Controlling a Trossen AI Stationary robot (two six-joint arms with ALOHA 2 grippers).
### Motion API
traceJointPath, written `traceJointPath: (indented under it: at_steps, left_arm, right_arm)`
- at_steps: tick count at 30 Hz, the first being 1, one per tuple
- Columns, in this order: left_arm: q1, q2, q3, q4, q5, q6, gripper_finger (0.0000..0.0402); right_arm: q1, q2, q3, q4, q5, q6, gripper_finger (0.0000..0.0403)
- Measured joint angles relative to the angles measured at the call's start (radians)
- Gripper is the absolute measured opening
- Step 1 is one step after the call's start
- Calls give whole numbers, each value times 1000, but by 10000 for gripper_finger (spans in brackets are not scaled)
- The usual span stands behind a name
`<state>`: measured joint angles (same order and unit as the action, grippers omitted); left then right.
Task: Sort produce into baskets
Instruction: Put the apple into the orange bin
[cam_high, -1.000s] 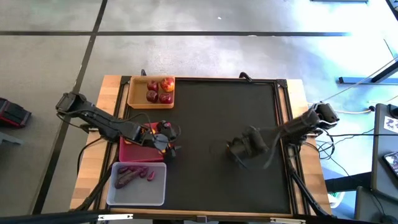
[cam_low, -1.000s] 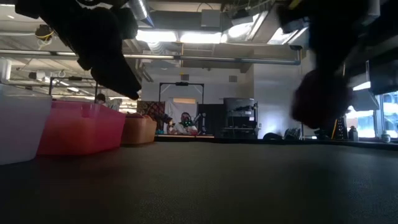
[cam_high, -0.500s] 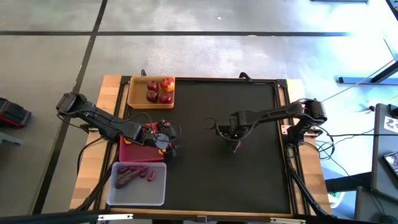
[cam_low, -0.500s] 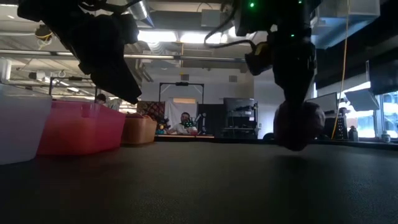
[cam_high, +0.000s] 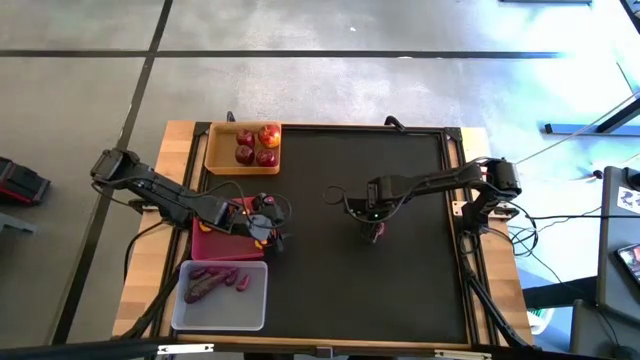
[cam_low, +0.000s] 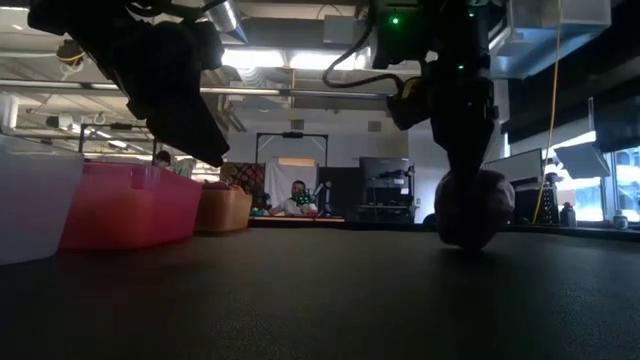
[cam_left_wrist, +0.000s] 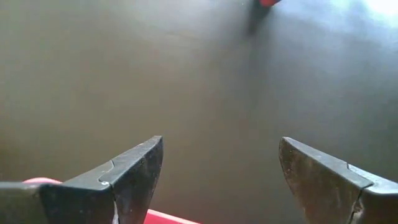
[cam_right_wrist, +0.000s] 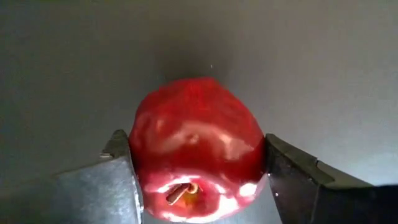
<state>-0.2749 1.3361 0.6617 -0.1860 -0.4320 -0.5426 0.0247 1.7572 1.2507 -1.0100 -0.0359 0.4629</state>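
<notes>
On the desk's (cam_high: 330, 290) left edge, apples already fill the wooden tray (cam_high: 213, 150) and purple roots the translucent tray (cam_high: 190, 310) — sorted by kind. The left gripper (cam_high: 268, 228) hovers at the pink tray's (cam_high: 205, 243) right rim, arm reaching in from the left, fingers (cam_left_wrist: 134, 177) apart on nothing. At mid-desk the right gripper (cam_high: 375, 222) points down from its outstretched arm — fingers (cam_right_wrist: 118, 180) clamped on a red apple (cam_right_wrist: 196, 146) low against the mat.

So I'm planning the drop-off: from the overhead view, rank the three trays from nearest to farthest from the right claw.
Right claw grips an apple mid-mat.
1. Pink tray, to its left.
2. Wooden tray, far-left corner.
3. Translucent tray, near-left corner; too close to the wooden tray to rank firmly.
</notes>
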Motion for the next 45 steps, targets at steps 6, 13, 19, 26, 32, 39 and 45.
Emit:
traceJointPath:
  at_steps: [6, 13, 19, 26, 32, 39, 45]
  left_arm:
    - [0, 0, 0, 10, 0, 17, 315]
    - [0, 0, 0, 11, 0, 19, 315]
    - [0, 0, 0, 11, 0, 25, 315]
    - [2, 0, 0, 12, 0, 45, 315]
    - [2, 0, 0, 15, 5, 47, 315]
    - [3, 0, 25, 20, 10, 74, 315]
    - [28, 0, 41, 79, 35, 130, 315]
  right_arm:
    - [0, 2, 0, 36, 23, 0, 262]
    - [2, 8, -1, 49, 36, -17, 326]
    - [2, 4, 63, 18, 36, -30, 334]
    - [12, -2, 181, -119, 45, -57, 335]
    - [64, -107, 180, -151, 141, -38, 335]
    - [121, -297, 78, -128, 208, 42, 335]
    - [163, -483, -130, -12, 236, 120, 335]
